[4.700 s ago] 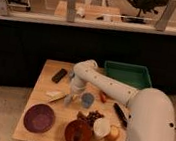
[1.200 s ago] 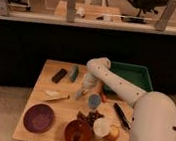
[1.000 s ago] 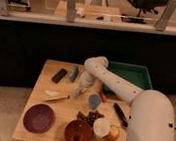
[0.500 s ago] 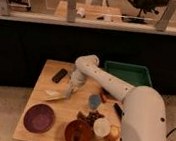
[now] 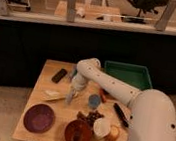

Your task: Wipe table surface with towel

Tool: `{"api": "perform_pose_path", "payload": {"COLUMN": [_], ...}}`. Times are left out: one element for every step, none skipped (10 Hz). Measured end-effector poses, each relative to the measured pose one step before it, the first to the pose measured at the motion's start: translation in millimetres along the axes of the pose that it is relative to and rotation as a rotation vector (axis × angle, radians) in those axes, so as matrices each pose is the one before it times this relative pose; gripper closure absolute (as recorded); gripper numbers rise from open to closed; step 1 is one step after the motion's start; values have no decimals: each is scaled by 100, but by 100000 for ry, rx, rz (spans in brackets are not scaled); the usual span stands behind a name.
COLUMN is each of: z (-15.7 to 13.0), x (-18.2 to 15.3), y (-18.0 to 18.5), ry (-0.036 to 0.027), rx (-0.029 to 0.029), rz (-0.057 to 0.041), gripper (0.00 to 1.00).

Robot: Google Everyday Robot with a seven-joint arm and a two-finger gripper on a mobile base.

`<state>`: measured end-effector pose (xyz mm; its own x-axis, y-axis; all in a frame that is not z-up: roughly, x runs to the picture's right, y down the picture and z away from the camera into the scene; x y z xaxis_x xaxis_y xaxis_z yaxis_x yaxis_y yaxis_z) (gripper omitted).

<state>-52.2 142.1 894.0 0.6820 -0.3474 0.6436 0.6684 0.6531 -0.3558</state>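
Observation:
The table surface point(image 5: 44, 80) is a small, square top of light tan wood in the middle of the camera view, crowded with objects. My white arm comes in from the lower right, bends over the table's back, and points down. My gripper point(image 5: 70, 97) is low over the left-middle of the table, beside a pale flat thing point(image 5: 54, 96). I cannot pick out a towel for certain; the gripper's tip hides whatever is under it.
On the table are a purple plate point(image 5: 39, 117), a brown bowl point(image 5: 77, 133), a white cup point(image 5: 102, 128), a blue cup point(image 5: 94, 101), dark grapes point(image 5: 89, 117), a black remote point(image 5: 59, 75), and a black tool point(image 5: 120, 115). A green tray point(image 5: 127, 75) sits back right. A dark counter wall stands behind.
My gripper is close to where it was at first, at the left-middle beside the pale thing. The blue cup has shifted a little to the right; the other objects have stayed in place.

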Motion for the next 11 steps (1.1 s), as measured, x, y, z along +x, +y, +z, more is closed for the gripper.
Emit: {"api": "perform_pose_path", "payload": {"z": [-143, -406, -432, -364, -167, -232, -121, -104, 94, 182, 186], "x": [227, 656, 650, 832, 501, 876, 1061, 1398, 672, 477, -70], "y": [837, 1089, 737, 724, 146, -45, -179, -473, -730, -1065, -772], "ry": [67, 324, 555, 914, 712, 1040, 785, 821, 370, 170, -116], "rx": [-338, 91, 327, 321, 428, 473, 588, 1081, 944, 1045, 619], "rz": [1163, 2022, 1754, 2293, 1680, 1912, 2186, 2674, 1345, 398, -487], "gripper": [100, 100, 100, 100, 100, 100, 100, 100, 100, 100, 100]}}
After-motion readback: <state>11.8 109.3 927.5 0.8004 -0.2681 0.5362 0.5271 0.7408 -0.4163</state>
